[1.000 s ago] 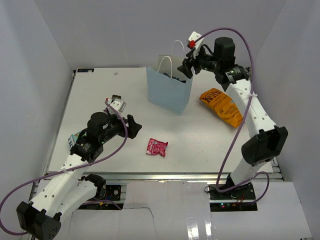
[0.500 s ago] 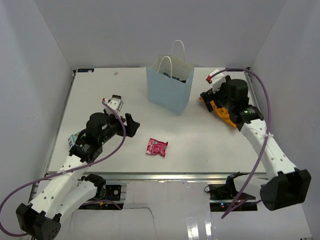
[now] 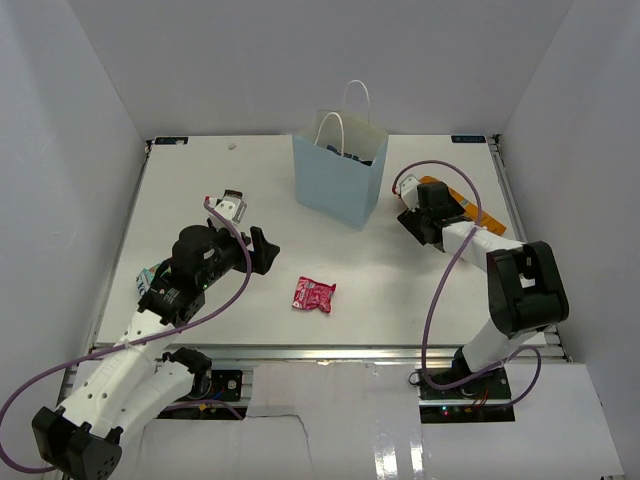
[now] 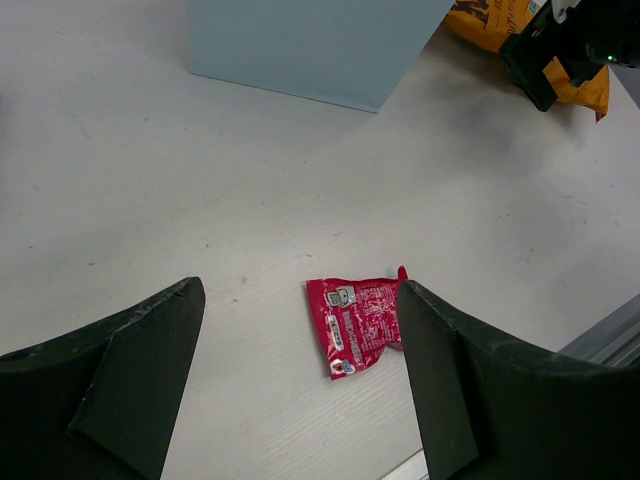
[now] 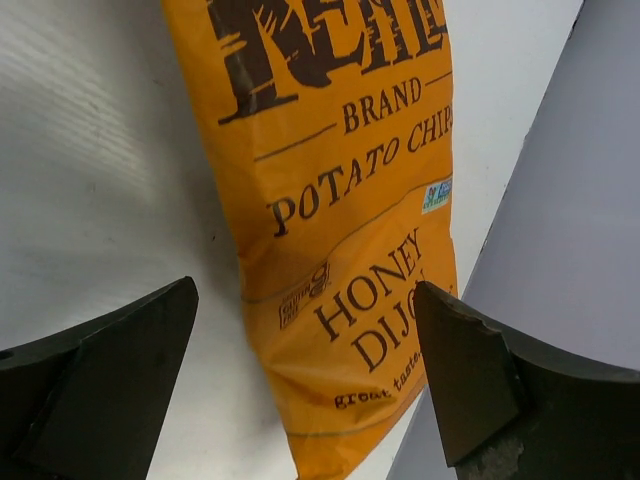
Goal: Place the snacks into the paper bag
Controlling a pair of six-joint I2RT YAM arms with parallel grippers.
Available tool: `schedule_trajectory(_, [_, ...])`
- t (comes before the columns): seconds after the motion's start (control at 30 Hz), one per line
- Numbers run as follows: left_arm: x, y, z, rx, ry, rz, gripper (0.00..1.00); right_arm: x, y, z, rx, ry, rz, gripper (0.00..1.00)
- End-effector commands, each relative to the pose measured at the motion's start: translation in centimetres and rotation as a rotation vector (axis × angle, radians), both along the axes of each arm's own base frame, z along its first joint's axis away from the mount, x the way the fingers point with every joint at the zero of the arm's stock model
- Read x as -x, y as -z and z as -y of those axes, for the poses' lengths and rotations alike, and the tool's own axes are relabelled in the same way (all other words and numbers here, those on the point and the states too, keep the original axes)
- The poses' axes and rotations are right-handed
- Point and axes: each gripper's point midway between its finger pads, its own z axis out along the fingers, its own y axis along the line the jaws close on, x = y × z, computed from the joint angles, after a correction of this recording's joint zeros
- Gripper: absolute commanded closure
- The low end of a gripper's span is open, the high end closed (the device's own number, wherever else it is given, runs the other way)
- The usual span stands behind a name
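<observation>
Top view: found paper bag [image 3: 338, 185] upright at upper centre of desk [image 3: 200, 180], pink-red packet [image 3: 313, 294] flat at lower centre, orange chip bag [image 3: 468, 208] at right, partly under right pincer [image 3: 413, 213]; left wrist: left pincer [image 4: 300, 340] spread wide, pink-red packet framed between fingers; right wrist: spread wide over orange chip bag, centre frame.

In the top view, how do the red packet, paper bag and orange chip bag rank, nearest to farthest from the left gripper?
From the left gripper:
1. red packet, near edge, centre
2. light blue paper bag, back centre
3. orange chip bag, far right
</observation>
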Motion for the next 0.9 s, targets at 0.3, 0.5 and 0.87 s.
schedule_trajectory(0.3, [-0.2,0.2,-0.3,0.001,-0.013,-0.005,0.12,-4.7,0.2,0.4,0.038,0.079,0.152,0.14])
schedule_trajectory(0.5, [-0.2,0.2,-0.3,0.001,-0.013,-0.005,0.12,-3.8,1.4,1.1,0.060,0.074,0.141,0.54])
schedule_trajectory(0.87, [-0.1,0.1,-0.3,0.005,-0.010,-0.002,0.12,-2.7,-4.8,1.6,-0.208,0.051,0.190,0.92])
